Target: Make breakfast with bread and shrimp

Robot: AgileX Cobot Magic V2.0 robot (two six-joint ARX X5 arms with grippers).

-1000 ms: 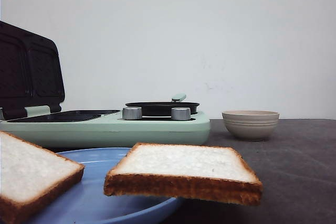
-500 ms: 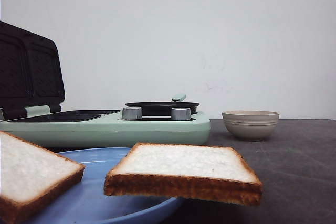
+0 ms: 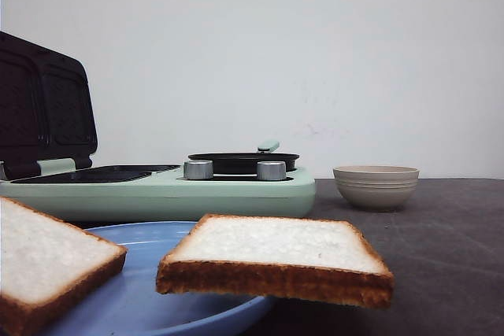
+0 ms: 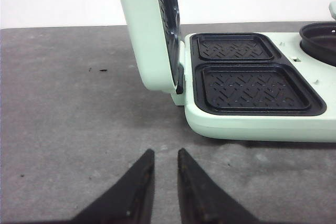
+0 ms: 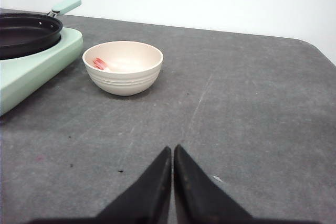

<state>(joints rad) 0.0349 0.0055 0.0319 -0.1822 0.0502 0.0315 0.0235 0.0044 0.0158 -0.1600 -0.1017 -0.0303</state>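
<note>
Two slices of bread lie on a blue plate (image 3: 150, 293) close to the front camera: one at the left (image 3: 43, 261), the other (image 3: 276, 253) overhanging the plate's right rim. A pink shrimp (image 5: 101, 64) lies in the cream bowl (image 5: 123, 67). My left gripper (image 4: 165, 153) hovers over bare table beside the sandwich maker, its fingers a little apart and holding nothing. Over the table, short of the bowl, my right gripper (image 5: 172, 148) is shut and empty. Neither gripper shows in the front view.
A mint-green sandwich maker (image 3: 157, 190) stands behind the plate, its lid (image 4: 149, 30) raised and two dark grill plates (image 4: 252, 85) exposed. A black pan (image 5: 23, 32) with a green handle sits on its right half. The cream bowl (image 3: 376, 185) stands right of it on the grey table.
</note>
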